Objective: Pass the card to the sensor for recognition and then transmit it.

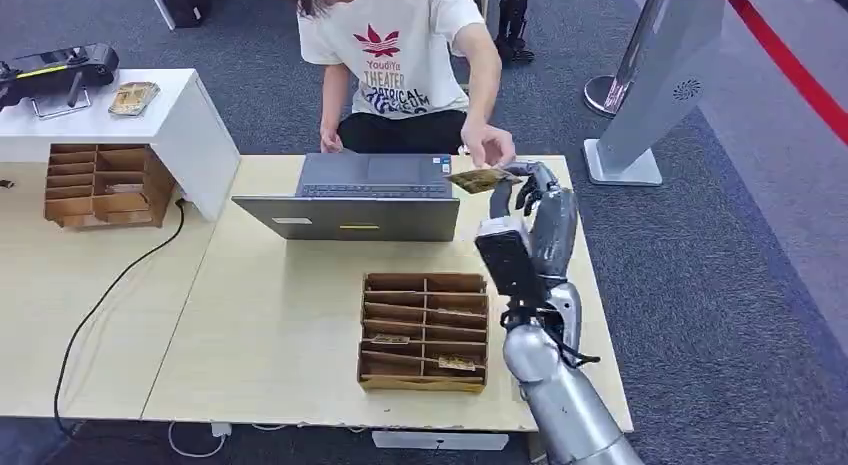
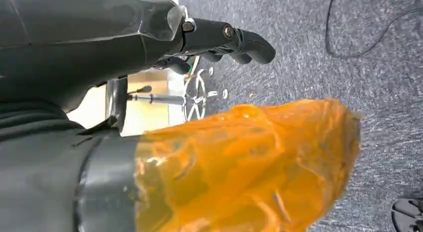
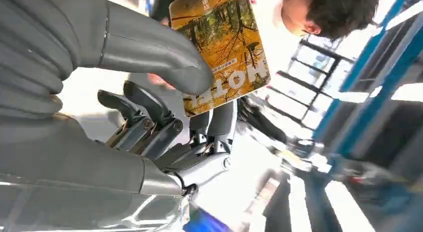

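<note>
At the far left of the head view, a white cabinet (image 1: 190,125) carries a black handheld device (image 1: 55,67) and a flat card-like item (image 1: 133,98), and beside it a brown cardboard sorter (image 1: 100,185) of rectangular compartments rests on the pale wooden table (image 1: 270,325). A thin black cable (image 1: 110,290) curves across the tabletop. A grey laptop (image 1: 360,195) sits opened at the table's far edge, with a person in a white printed T-shirt (image 1: 395,55) seated behind it. Nearer the robot, a 2nd cardboard tray (image 1: 425,330), divided into narrow slots, holds several flat cards. To its right, the silver right arm rises to the right hand (image 1: 535,200), which pinches the card (image 3: 222,47) between its smooth grey thumb and darker fingers (image 3: 219,127); the remaining fingers are loosely curled beneath. The card is glossy and rectangular with rounded corners, printed with autumn trees and the word HOTEL, and is held above the table's far right corner, where the person's hand (image 1: 488,145) touches its other end. In the left wrist view, the left hand (image 2: 219,40) hangs above grey carpet (image 2: 349,52), its dark fingers extended together and holding nothing, with crinkled orange film covering the thumb (image 2: 244,162).
</note>
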